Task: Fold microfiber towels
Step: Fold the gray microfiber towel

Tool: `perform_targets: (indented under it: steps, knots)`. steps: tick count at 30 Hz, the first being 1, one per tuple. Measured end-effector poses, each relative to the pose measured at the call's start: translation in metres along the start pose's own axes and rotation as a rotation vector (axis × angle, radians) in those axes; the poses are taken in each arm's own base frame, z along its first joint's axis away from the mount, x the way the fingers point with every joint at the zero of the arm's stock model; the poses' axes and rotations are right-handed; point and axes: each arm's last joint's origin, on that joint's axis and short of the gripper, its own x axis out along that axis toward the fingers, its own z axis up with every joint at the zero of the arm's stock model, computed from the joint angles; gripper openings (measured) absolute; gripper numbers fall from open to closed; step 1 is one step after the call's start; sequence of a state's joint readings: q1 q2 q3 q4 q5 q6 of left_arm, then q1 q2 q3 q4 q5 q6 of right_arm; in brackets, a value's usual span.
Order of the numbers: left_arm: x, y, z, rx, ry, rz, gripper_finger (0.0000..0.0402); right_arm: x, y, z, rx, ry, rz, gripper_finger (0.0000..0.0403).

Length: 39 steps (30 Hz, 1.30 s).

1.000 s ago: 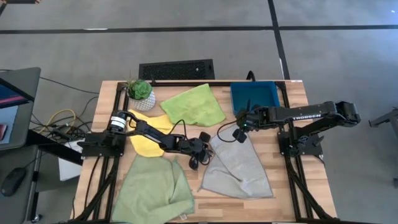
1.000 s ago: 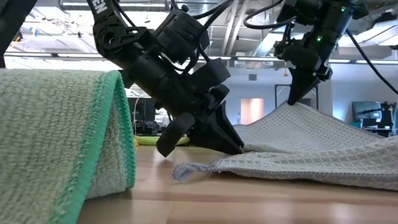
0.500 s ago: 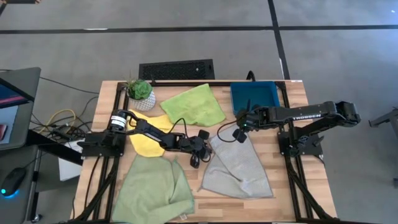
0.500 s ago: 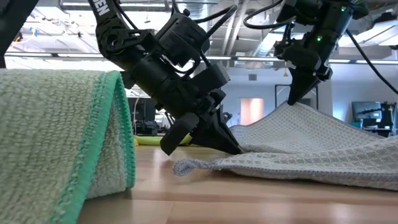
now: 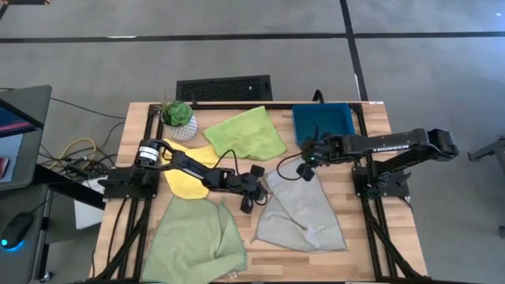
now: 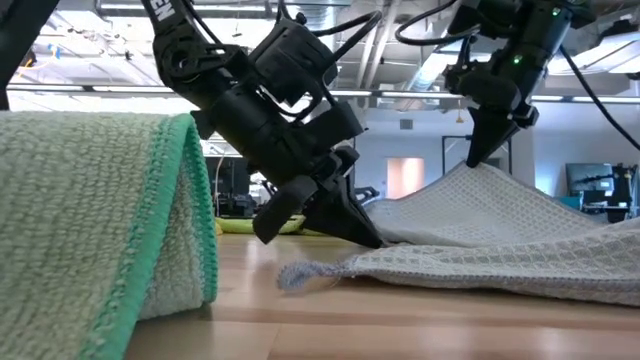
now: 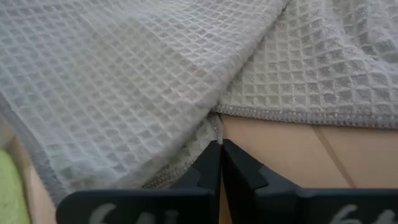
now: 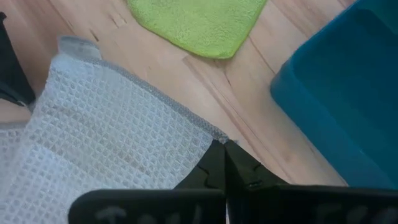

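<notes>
**At table centre: both grippers pinched on the grey towel, no fold yet**

On the table's left I have the pale green towel [image 5: 197, 241] bunched near the front edge, the yellow towel [image 5: 192, 170] under the left arm, and the lime towel [image 5: 246, 132] flat at the back, well apart from the work.

Centre: left gripper [image 5: 251, 192] is down at the grey towel [image 5: 304, 211], at its left edge. In the wrist view its fingers are pressed together with the hem caught between them. Against half a second ago, the low view shows the gripper [image 6: 352, 222] shifted slightly left; the loose corner on the table has barely moved.

Right: right gripper [image 5: 306, 164] is clamped on the grey towel's back corner, holding it off the table just beside the teal tray [image 5: 323, 121]. It sits about as high as before, and the cloth tents up toward it.

My read: both pinches are holding, left side not lifted yet. No fold made yet; three other towels untouched.
</notes>
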State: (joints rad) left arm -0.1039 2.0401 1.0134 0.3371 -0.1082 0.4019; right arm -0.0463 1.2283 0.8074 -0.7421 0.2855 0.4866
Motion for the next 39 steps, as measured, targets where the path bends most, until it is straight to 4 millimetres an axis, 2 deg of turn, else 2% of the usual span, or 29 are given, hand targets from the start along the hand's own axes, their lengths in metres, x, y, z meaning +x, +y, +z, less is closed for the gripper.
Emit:
perform_targets:
  steps: [6,15,22,24,31,35,39]
  knots:
    - [-0.020,0.005,0.005,0.008,0.096,0.035,0.0000,-0.015,-0.006,-0.002,0.023,-0.041,0.022,0.0008]
    - [-0.066,0.023,0.026,0.011,0.149,0.149,0.0000,-0.042,-0.017,-0.006,0.056,-0.139,0.073,0.0008]
    - [-0.105,0.036,0.034,0.022,0.229,0.272,0.0000,-0.058,-0.024,-0.009,0.051,-0.211,0.102,0.0008]
    - [-0.118,0.039,0.034,0.035,0.272,0.317,0.0000,-0.061,-0.026,-0.010,0.055,-0.233,0.092,0.0008]
    - [-0.155,0.054,0.042,0.002,0.249,0.419,0.0000,-0.072,-0.032,-0.008,0.050,-0.303,0.000,0.0006]
    - [-0.170,0.060,0.046,0.001,0.247,0.521,0.0000,-0.082,-0.032,-0.001,0.038,-0.343,-0.011,0.0003]
    - [-0.176,0.062,0.048,-0.002,0.240,0.556,0.0000,-0.086,-0.032,0.003,0.024,-0.358,-0.010,0.0005]
